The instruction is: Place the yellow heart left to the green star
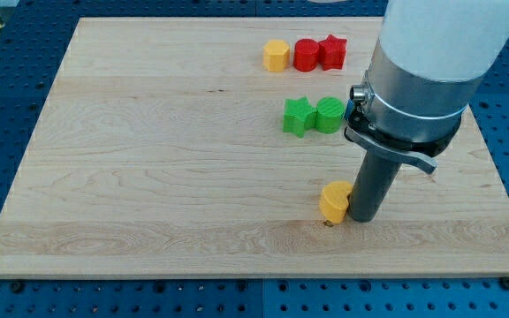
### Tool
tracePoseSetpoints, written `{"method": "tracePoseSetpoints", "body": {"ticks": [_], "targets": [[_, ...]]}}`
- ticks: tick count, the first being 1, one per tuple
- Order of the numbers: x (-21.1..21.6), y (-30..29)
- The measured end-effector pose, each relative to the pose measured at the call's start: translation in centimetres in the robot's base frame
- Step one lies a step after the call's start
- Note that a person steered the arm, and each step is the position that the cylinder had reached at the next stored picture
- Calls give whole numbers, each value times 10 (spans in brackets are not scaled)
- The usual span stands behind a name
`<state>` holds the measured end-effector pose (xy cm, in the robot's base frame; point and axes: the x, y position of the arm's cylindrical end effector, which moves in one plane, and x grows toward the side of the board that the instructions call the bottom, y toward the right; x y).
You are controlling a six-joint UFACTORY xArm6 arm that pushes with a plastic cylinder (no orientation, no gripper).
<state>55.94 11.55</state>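
The yellow heart (pixel 333 202) lies on the wooden board (pixel 148 177) at the view's lower right of centre. My tip (pixel 361 217) rests just to its right, touching or nearly touching it. The green star (pixel 298 116) sits above it, nearer the view's top, with a green round block (pixel 330 115) touching its right side. The heart is below and slightly right of the star.
A yellow hexagon block (pixel 277 55), a red round block (pixel 306 55) and a red star (pixel 332 52) stand in a row near the board's top edge. The arm's grey and white body (pixel 422 79) hangs over the board's right side.
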Motion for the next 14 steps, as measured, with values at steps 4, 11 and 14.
{"method": "tracePoseSetpoints", "body": {"ticks": [4,11,14], "targets": [[14,0],[11,-32],[5,-37]]}}
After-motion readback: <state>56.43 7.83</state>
